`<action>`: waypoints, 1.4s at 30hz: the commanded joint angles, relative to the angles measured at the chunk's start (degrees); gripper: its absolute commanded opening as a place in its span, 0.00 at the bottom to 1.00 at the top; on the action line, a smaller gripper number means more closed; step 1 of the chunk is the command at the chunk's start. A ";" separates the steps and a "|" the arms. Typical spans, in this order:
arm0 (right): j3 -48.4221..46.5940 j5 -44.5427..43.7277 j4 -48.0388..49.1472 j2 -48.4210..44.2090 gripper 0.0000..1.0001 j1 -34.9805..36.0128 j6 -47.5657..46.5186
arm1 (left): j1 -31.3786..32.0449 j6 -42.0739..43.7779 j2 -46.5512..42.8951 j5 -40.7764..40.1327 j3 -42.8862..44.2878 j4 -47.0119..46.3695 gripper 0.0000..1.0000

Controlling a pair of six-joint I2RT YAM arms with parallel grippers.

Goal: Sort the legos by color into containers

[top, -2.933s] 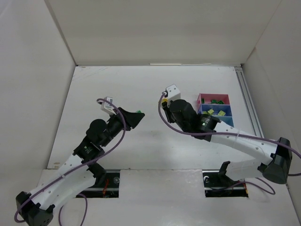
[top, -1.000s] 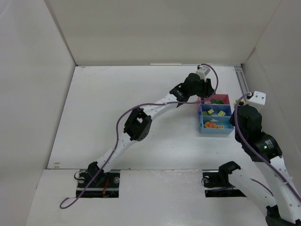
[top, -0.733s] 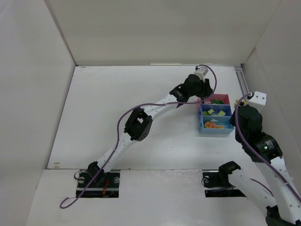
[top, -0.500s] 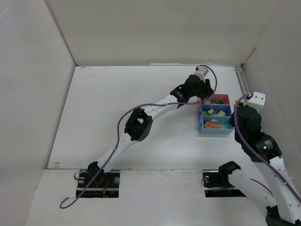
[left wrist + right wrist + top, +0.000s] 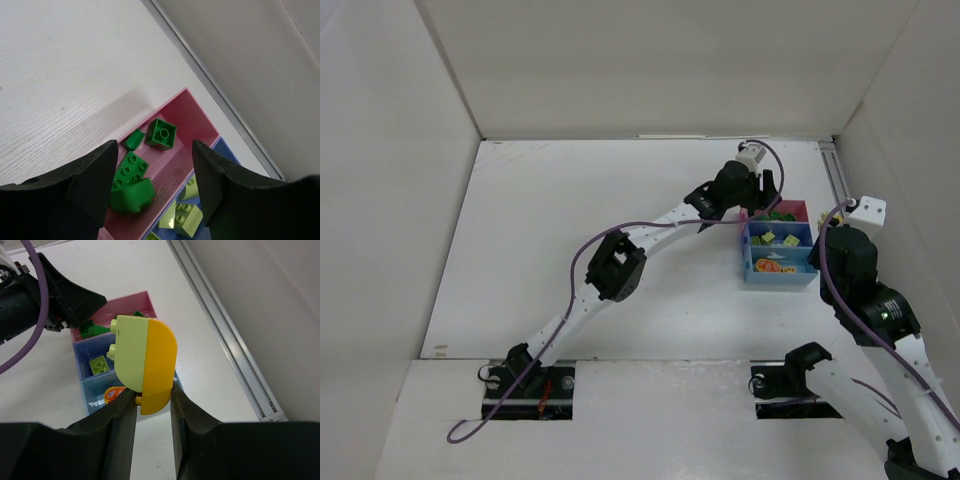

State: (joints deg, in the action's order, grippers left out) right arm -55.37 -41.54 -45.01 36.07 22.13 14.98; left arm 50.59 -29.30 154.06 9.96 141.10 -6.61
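**Green brick released over the pink tray; mixed clump waiting in the right gripper**

The three containers stand in a row near the right edge of the table (image 5: 570,220), toward its far right corner: the pink tray (image 5: 189,127) farthest, the dark blue tray (image 5: 220,149) in the middle, the light blue tray (image 5: 782,279) nearest. The left gripper (image 5: 155,150) hangs over the pink tray with its jaws apart and nothing between them. Below it lie the green legos (image 5: 161,133), one of them blurred at the tray's near end. The step in hand appears to be the release of a green brick. The dark blue tray holds pale yellow-green bricks (image 5: 182,217); the light blue tray holds orange pieces (image 5: 767,265).

The right gripper (image 5: 149,407) is closed on a two-colour clump (image 5: 145,360), one half pale yellow-green and the other orange-yellow, held above the right side of the trays.

The next move probably calls for the left arm to clear the trays. The clump joins two colours, so it likely needs pulling apart first. Each half would then go to its own tray.
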 commanded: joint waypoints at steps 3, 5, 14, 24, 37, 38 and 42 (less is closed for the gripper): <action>-0.35 -0.21 0.89 -0.48 0.02 -0.25 -0.04 | 0.21 -0.14 -2.62 -0.73 -1.26 -2.79 0.63; -0.35 -0.21 0.89 -0.48 0.02 -0.25 -0.04 | 0.21 -0.14 -3.32 -0.21 -2.05 -3.40 0.69; 0.18 4.26 3.87 -1.70 0.01 -0.25 -3.91 | -0.48 2.58 -21.29 11.64 -11.26 -2.87 0.91; 2.64 30.66 16.35 -4.53 0.00 -0.25 -18.40 | -6.11 -1.02 -43.55 29.73 -35.43 -12.19 0.96; 5.01 65.61 30.06 3.02 0.00 -0.25 -25.44 | -8.58 -0.51 -72.75 28.98 -77.81 -22.83 1.00; 5.01 66.14 30.59 3.65 0.00 -0.25 -25.44 | -8.58 -0.50 -74.06 28.20 -78.43 -22.83 1.00; 4.49 65.63 31.21 5.94 0.00 -0.25 -25.97 | -8.58 -1.02 -74.78 28.19 -78.96 -22.83 1.00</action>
State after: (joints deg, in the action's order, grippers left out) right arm -50.50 21.02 -19.22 41.43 22.09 -9.72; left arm 42.00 -30.92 82.87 38.57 61.80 -24.01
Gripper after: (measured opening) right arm 0.352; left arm 0.997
